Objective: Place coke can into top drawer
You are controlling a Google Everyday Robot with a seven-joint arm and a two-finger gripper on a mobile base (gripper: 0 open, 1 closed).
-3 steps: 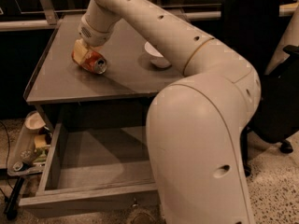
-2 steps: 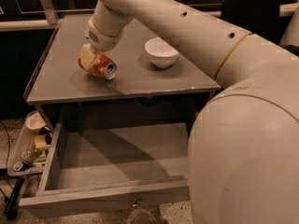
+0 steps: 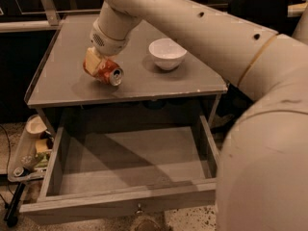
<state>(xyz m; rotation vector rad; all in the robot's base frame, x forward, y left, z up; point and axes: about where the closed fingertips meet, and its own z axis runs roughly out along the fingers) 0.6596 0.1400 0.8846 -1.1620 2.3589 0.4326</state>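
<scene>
Here, we see the gripper (image 3: pixel 99 65) at the end of the pale arm (image 3: pixel 192 28) holding the coke can (image 3: pixel 109 74) over the front left part of the grey cabinet top (image 3: pixel 62 83), its jaws clamped on the can's red body. The can lies tilted, almost on its side, with its silver end turned toward the front right. We cannot tell whether it hangs just clear of the surface or grazes it. A white bowl (image 3: pixel 167 54) stands near, to the can's right and apart from it. Below, the top drawer (image 3: pixel 120 196) is pulled well out, its small knob (image 3: pixel 139 208) at the front centre. We judge the grasp done and the carry in hand, with the can not yet over the drawer. The next move, as we read it, calls for bringing the can forward past the cabinet top's front edge. It would then be lowered into the drawer's well, clear of that edge and the drawer's walls, before the jaws part.
</scene>
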